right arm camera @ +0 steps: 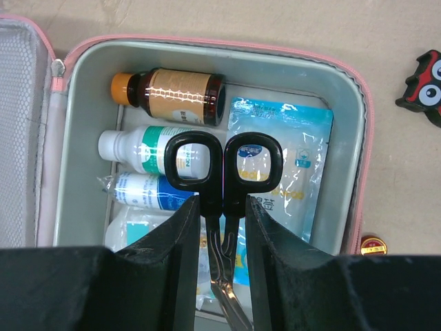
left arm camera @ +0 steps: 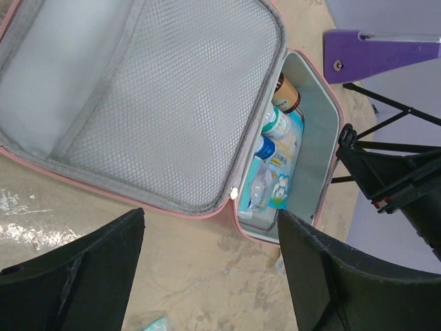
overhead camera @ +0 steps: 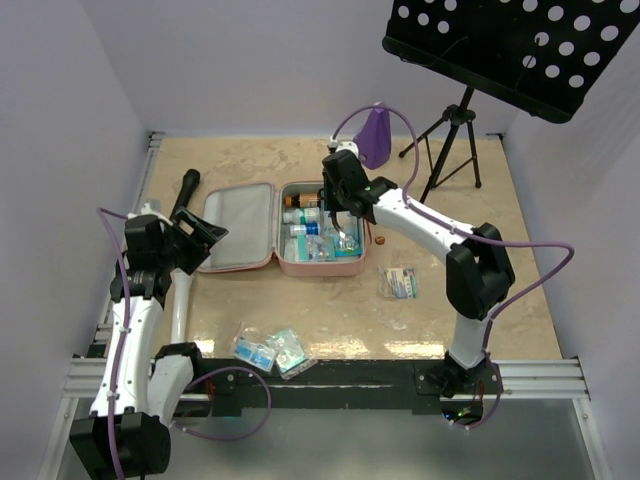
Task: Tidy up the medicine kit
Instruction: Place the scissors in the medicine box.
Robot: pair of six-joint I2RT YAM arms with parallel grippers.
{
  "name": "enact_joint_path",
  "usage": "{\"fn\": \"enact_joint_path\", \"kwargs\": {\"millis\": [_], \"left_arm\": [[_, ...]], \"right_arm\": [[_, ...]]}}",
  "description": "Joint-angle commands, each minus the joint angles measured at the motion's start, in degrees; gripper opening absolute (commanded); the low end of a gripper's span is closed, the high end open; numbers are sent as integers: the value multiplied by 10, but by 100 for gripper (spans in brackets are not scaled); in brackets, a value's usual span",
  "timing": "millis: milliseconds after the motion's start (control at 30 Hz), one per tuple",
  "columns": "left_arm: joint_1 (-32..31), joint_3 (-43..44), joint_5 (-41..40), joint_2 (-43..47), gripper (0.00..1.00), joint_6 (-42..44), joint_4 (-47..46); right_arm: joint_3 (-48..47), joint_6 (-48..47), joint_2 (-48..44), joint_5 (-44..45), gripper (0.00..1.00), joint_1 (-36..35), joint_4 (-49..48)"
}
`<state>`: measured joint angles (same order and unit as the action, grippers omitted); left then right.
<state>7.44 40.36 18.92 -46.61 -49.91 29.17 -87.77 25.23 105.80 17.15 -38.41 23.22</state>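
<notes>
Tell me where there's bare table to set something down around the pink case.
Bare table behind the medicine kit, left of the purple object; also a strip between the kit and the near-edge packets. Crowded inside the kit, where the right gripper holds scissors.

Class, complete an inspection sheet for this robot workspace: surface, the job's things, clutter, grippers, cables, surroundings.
Surface: beige marbled table.
Job's things: pink medicine kit open, lid flat to the left; bottles and a pouch lie in its base.
Clutter: packets near the front edge; another packet right of the kit; small round tin; purple metronome-shaped object at the back.
Grippers: left gripper open and empty, near the lid; right gripper shut on black-handled scissors over the kit's base.
Cables: purple cables run along both arms.
Surroundings: black music stand at the back right; pale walls.
</notes>
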Motion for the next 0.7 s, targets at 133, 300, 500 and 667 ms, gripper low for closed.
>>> {"fn": "enact_joint_path", "kwargs": {"millis": [133,300,500,667], "left_arm": [[-1,-5,15,-3,82,0,-32],[-2,-7,15,-2,82,0,-33],[-1,-18,16,-1,82,1,-37],[-1,-13,13,-1,82,3,-32]], "right_arm": [[22,27,10,-14,8,18,-63],[41,34,25,-30,9,21,-79],[53,41,55,-41,8,21,-92],[50,48,69,-46,9,20,-96]]}}
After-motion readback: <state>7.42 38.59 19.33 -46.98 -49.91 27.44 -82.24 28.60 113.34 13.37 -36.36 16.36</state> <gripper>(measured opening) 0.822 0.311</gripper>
